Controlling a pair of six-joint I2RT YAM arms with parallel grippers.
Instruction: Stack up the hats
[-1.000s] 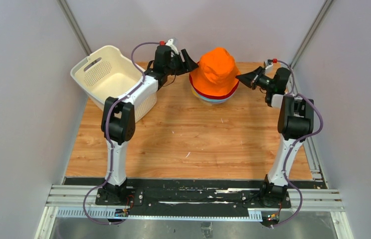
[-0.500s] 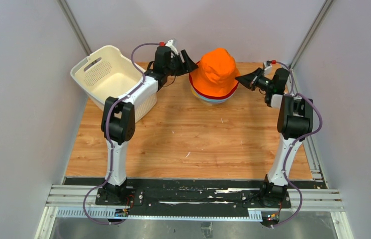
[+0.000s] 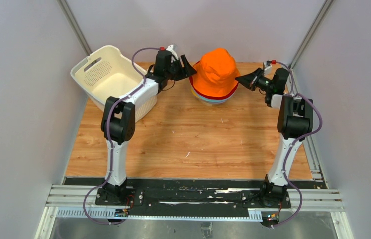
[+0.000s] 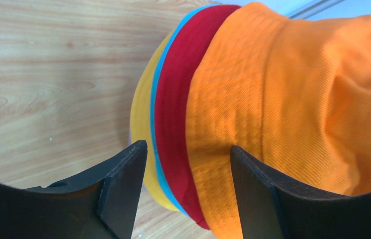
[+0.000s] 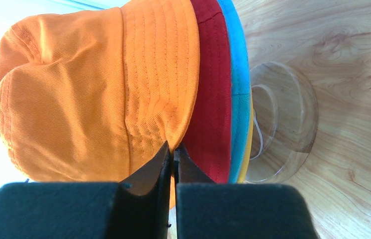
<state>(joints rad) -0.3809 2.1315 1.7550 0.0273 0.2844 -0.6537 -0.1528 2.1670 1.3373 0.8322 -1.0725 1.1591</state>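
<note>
Orange hat (image 3: 217, 69): L claw (image 4: 187, 148) spread, R claw (image 5: 173, 149) closed.

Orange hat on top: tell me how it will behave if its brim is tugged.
Probably floppy: the orange hat is woven cloth with a creased crown, so a tugged brim should bend first. Likely light; its textured weave could drag the red hat beneath along.
</note>
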